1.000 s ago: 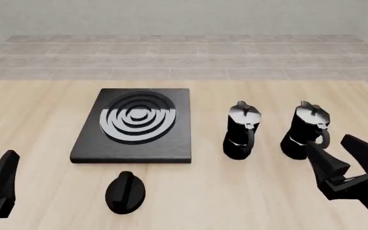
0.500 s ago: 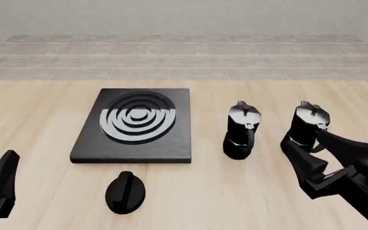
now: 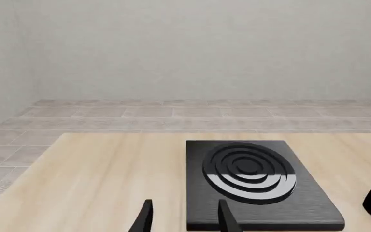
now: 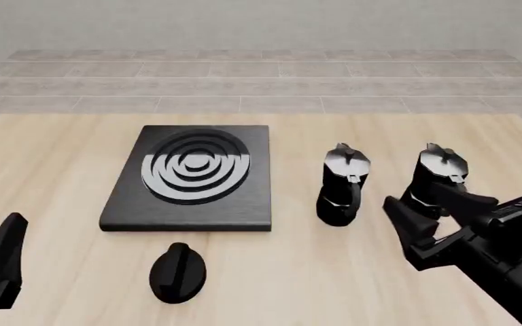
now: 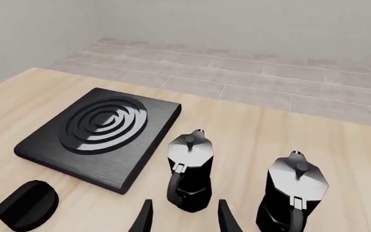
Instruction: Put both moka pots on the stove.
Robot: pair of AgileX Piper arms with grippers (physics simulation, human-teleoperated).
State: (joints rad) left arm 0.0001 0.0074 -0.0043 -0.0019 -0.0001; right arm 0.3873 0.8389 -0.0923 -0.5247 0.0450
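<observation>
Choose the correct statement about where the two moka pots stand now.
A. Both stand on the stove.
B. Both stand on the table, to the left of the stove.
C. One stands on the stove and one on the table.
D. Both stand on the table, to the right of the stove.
D: in the front view both moka pots stand upright on the bare wooden table, right of the stove, whose burner rings carry nothing.
</observation>
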